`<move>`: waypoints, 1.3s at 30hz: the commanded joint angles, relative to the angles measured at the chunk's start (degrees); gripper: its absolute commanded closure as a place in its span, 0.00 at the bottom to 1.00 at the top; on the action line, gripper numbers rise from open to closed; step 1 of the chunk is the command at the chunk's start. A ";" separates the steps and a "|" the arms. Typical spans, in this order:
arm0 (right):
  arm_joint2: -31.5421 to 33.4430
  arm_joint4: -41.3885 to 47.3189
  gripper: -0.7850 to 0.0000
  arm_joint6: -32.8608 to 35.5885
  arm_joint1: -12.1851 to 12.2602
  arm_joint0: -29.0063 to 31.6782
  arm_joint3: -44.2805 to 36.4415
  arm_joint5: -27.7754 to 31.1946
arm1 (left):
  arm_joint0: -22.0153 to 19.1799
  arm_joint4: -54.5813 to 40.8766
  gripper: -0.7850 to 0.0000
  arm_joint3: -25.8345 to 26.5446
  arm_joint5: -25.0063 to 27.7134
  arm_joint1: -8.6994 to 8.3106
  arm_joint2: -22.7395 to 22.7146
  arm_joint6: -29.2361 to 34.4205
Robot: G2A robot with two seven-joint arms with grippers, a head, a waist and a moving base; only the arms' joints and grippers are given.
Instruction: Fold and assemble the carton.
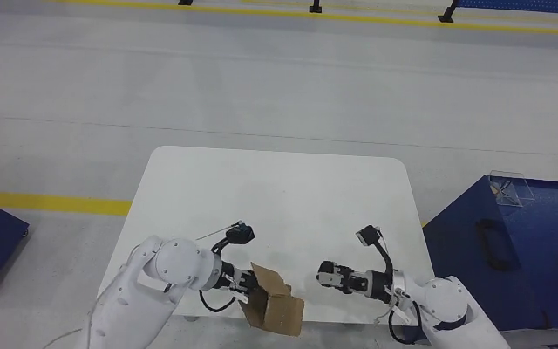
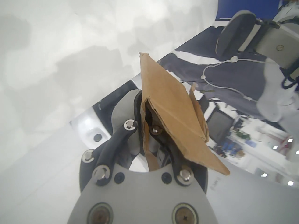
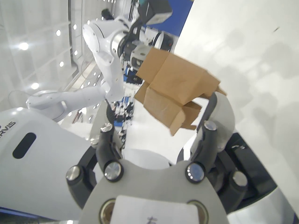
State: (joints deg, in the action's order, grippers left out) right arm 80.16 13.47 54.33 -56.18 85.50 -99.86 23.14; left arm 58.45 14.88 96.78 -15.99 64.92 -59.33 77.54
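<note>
A brown, partly folded carton (image 1: 275, 304) with loose flaps hangs at the near edge of the white table (image 1: 279, 192). My left gripper (image 1: 248, 283) is shut on one of its panels. In the left wrist view the cardboard (image 2: 172, 108) sits pinched between the fingers (image 2: 126, 110) of the left gripper (image 2: 144, 103). My right gripper (image 1: 324, 277) stands open a short way to the carton's right, not touching it. The right wrist view shows the carton (image 3: 177, 80) beyond the right gripper (image 3: 163, 108), whose spread fingers (image 3: 218, 108) hold nothing. The left gripper (image 3: 137, 59) grips the carton's left side.
A blue cabinet (image 1: 488, 253) stands close to the table's right side, with a clear stand (image 1: 507, 188) on it. Another blue object (image 1: 9, 236) sits on the floor at the left. The table's far and middle parts give free room.
</note>
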 commanded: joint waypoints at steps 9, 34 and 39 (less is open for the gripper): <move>4.37 5.00 0.00 -1.57 0.35 3.96 -1.03 2.94 | -3.42 -10.73 1.00 -6.47 -3.68 1.50 2.05 -1.96; 9.86 -4.21 0.00 -13.63 0.38 3.32 1.71 6.85 | -5.84 -44.40 1.00 -20.75 -13.95 5.41 2.54 -7.74; 9.86 -4.21 0.00 -13.63 0.38 3.32 1.71 6.85 | -5.84 -44.40 1.00 -20.75 -13.95 5.41 2.54 -7.74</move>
State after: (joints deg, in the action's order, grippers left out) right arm 90.02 9.26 40.70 -55.80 88.82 -98.14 29.99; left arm 52.61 -29.52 76.03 -29.94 70.34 -56.79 69.79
